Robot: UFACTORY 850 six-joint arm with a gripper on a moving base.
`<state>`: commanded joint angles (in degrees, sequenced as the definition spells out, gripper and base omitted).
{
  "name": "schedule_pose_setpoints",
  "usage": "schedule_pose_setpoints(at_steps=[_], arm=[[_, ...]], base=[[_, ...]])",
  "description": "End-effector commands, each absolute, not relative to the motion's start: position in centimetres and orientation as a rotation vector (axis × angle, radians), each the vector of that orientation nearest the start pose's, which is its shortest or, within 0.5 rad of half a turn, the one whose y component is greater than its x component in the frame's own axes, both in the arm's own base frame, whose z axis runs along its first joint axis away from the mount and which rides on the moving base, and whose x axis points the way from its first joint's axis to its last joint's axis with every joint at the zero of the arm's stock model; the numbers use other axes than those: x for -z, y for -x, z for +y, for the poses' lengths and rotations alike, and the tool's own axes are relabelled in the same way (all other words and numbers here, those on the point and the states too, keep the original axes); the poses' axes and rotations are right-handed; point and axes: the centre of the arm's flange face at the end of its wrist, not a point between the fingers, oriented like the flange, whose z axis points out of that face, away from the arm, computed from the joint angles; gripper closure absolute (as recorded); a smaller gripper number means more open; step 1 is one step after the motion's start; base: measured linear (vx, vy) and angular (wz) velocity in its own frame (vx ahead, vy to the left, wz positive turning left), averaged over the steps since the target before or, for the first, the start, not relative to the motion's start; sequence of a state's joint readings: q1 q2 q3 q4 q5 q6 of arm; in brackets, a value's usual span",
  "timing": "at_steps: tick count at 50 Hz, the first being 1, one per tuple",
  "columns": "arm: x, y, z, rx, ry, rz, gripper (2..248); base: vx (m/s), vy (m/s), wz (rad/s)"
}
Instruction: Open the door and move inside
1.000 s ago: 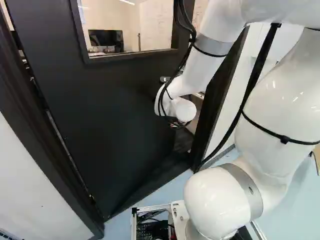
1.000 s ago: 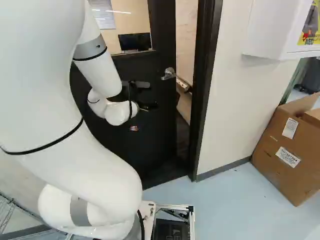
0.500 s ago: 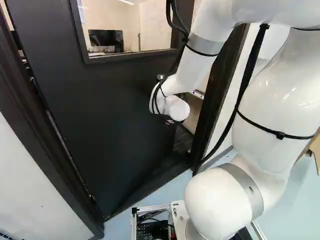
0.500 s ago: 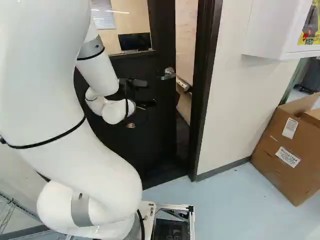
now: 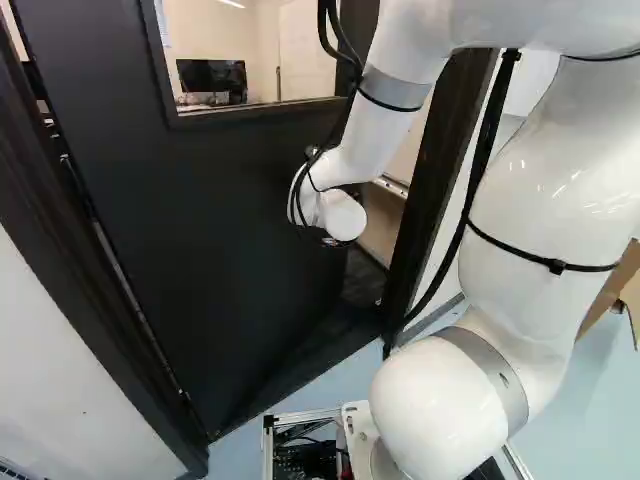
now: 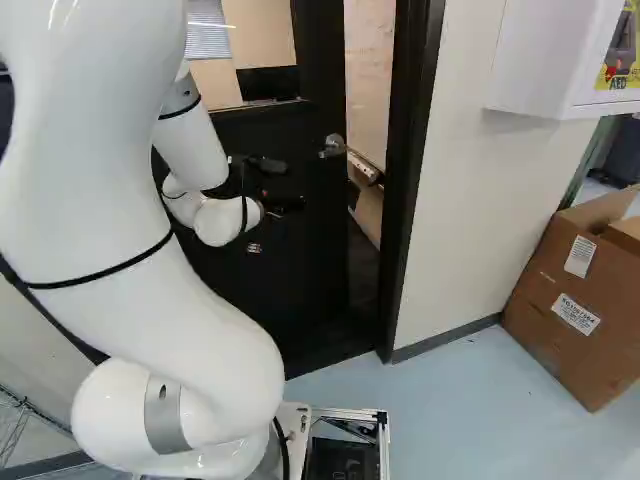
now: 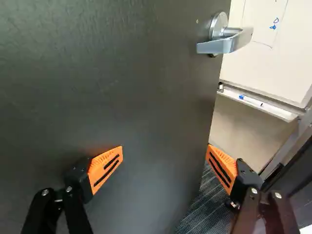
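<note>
"Our arm [image 5: 370, 130] has shifted leftward in the left base view, wrist end now near the centre, and the door [image 5: 200, 220], filling the left and middle, has swung slightly further from us."

"And in the right base view?"

"We see the lever [image 6: 333, 146] at upper middle, the door ajar beside its frame [image 6: 415, 170]."

"Wrist view: do we hold anything?"

"Nothing. Our gripper [image 7: 165, 148] stands wide, one orange pad [image 7: 100, 163] over the door's face, the other beyond its free edge. Whether we touch, we can't tell."

"How will it handle?"

"Heavy but free-swinging, we'd guess, and rigid; pads might slip on that face. Let's push flat near the free edge, leaving the lever alone."
</note>
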<state>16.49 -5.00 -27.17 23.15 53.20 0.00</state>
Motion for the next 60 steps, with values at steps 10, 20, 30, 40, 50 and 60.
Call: schedule_pose_setpoints(at_steps=[10,20,30,40,50,60], arm=[[-39.0,-40.7,10.2,1.838,2.439,0.231,3],[-38.9,-40.6,11.4,1.828,2.430,0.200,3],[-38.9,-40.6,12.6,1.818,2.419,0.167,3],[-38.9,-40.6,13.8,1.808,2.409,0.134,3],[-38.9,-40.7,15.0,1.798,2.398,0.103,3],[-38.9,-40.7,16.2,1.788,2.387,0.072,3]], base=[[0.000,0.000,0.000],[0.000,0.000,0.000],[0.000,0.000,0.000],[0.000,0.000,0.000],[0.000,0.000,0.000],[0.000,0.000,0.000]])
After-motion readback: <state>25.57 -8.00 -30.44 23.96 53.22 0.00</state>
